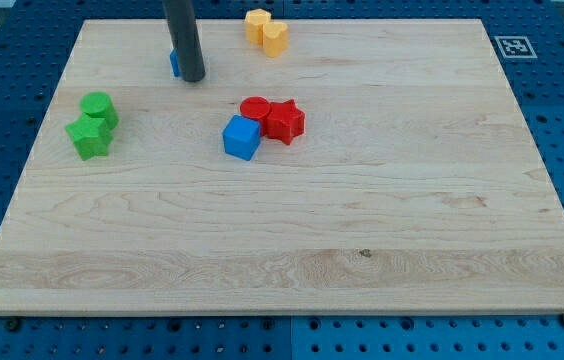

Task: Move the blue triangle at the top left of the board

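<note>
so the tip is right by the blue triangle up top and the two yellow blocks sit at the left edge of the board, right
Not quite. In the camera view my tip is beside the blue triangle, but the blocks at the view's left are the two green blocks; the two yellow blocks sit at the top edge.

My tip (194, 77) touches the blue block (174, 64).

The rod (184, 40) runs off the view's top and hides most of the blue block (174, 63).

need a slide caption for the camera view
My tip hides most of the blue block near the board's top left.
</note>
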Available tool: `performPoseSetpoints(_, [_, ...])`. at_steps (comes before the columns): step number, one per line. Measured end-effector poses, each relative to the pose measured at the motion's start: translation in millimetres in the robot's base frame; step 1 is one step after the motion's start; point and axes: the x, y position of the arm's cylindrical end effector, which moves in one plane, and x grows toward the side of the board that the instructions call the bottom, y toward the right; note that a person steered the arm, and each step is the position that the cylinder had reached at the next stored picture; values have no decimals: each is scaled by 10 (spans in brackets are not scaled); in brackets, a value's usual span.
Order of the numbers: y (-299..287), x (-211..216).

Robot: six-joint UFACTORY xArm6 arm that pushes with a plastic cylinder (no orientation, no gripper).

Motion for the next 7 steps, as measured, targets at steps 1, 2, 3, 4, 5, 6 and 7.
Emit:
performPoseSetpoints(1, [0,-306])
performPoseSetpoints(2, [-173,-562])
performPoseSetpoints(3, [-329,-701])
performPoseSetpoints(4, [-445,-789])
performPoseSetpoints(5, [-468,-935])
performPoseSetpoints(6, [-551,-984])
performPoseSetpoints(7, [-740,-985])
